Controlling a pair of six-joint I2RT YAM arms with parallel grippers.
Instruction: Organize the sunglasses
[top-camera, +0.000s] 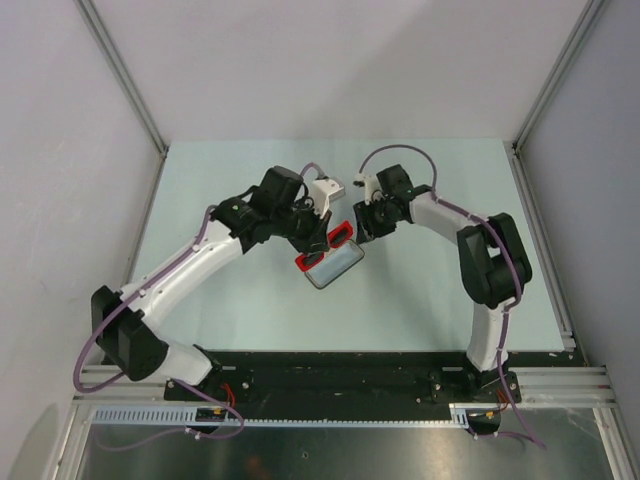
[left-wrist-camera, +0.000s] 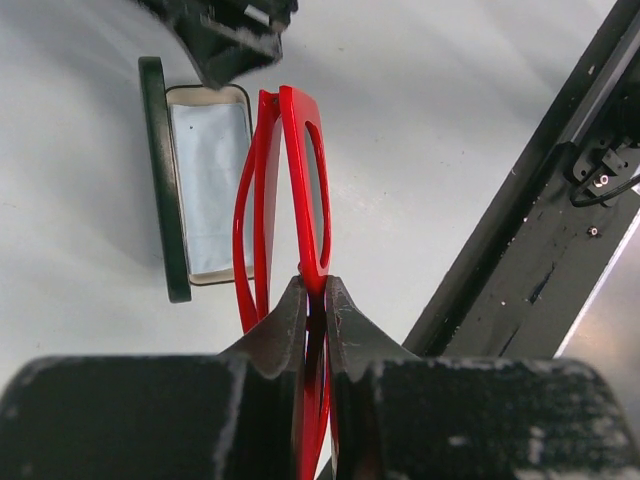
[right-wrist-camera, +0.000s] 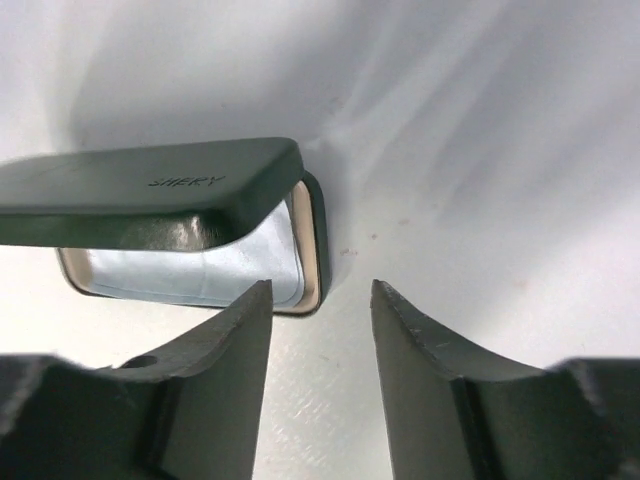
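My left gripper (left-wrist-camera: 314, 290) is clamped on the red sunglasses (left-wrist-camera: 298, 170), just beside the open case (left-wrist-camera: 160, 180). My right gripper (right-wrist-camera: 320, 300) is at its lid, fingers apart. Next, I think, they need lowering inside.

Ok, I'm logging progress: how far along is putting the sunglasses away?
Done: the case lies open, pale blue cloth inside. In hand: the left gripper is shut on the folded sunglasses, right by the case; the right gripper is open at its end. Left: lay the sunglasses in and close the lid.
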